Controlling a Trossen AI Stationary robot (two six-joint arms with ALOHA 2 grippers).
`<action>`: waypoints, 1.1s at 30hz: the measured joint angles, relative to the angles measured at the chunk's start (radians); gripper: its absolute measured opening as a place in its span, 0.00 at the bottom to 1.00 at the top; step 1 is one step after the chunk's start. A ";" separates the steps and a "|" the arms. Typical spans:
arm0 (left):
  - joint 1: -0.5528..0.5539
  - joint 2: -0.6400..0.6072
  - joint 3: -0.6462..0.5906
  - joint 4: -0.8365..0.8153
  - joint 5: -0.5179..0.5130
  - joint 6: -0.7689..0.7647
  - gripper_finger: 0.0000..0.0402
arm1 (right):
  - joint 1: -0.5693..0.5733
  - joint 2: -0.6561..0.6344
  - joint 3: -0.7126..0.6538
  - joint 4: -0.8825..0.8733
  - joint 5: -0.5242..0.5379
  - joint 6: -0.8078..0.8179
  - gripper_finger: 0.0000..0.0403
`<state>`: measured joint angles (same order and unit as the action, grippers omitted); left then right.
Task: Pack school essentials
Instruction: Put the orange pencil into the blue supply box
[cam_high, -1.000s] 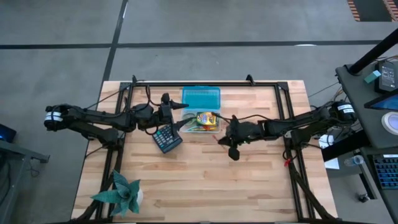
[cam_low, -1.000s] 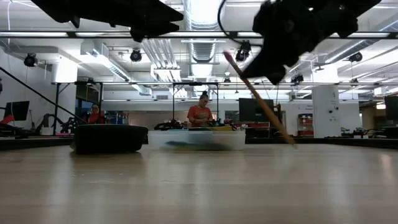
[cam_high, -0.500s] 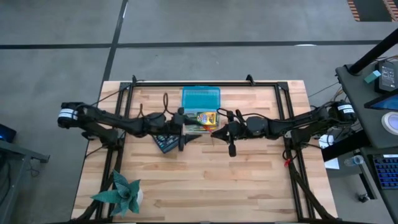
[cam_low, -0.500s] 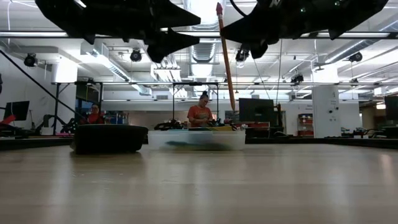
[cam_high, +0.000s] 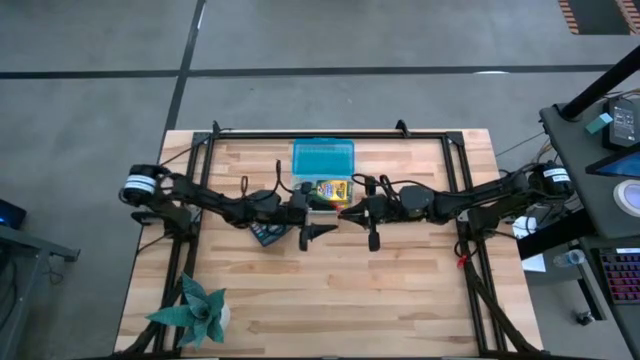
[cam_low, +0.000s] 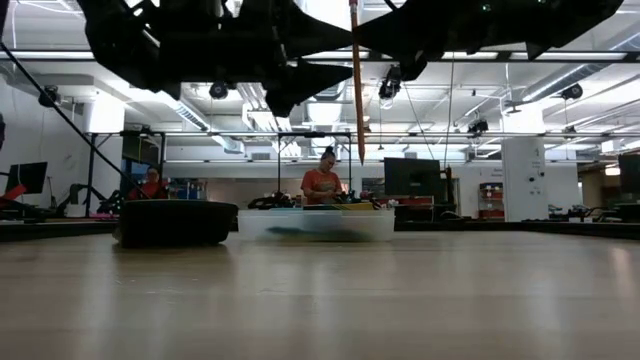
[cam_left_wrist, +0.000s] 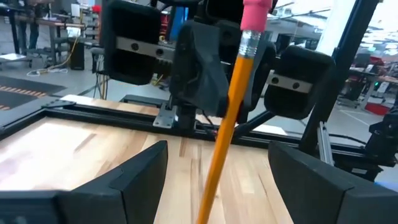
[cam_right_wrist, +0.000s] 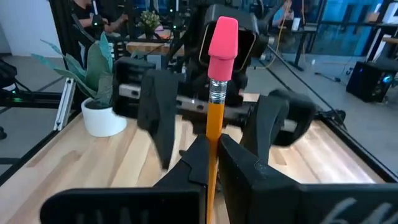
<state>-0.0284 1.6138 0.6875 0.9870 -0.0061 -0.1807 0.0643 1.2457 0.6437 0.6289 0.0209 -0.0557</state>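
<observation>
Pencil (cam_right_wrist: 214, 124) — pink eraser up, pinched upright by the right gripper (cam_right_wrist: 211, 158) above mid-table, near the clear pencil box (cam_high: 322, 158). The left gripper (cam_left_wrist: 214, 168) faces it with fingers spread around the shaft — closing off-centre could knock it askew or drop it.

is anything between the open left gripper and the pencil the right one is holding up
Nothing visible. The pencil stands upright, pinched in the right gripper, and the left gripper faces it with its fingers spread either side, only air between.
</observation>
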 joint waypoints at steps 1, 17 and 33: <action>0.000 0.015 0.008 0.011 0.005 0.000 0.65 | -0.001 0.000 0.000 0.005 0.004 -0.007 0.03; 0.002 0.074 0.060 0.016 0.009 0.003 0.09 | -0.010 -0.001 0.000 0.054 0.006 -0.047 0.03; 0.018 0.019 0.092 -0.206 -0.033 -0.023 0.01 | -0.017 -0.082 0.001 -0.066 0.009 0.003 0.41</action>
<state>-0.0105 1.6323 0.7800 0.7805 -0.0390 -0.2040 0.0471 1.1637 0.6445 0.5625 0.0302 -0.0528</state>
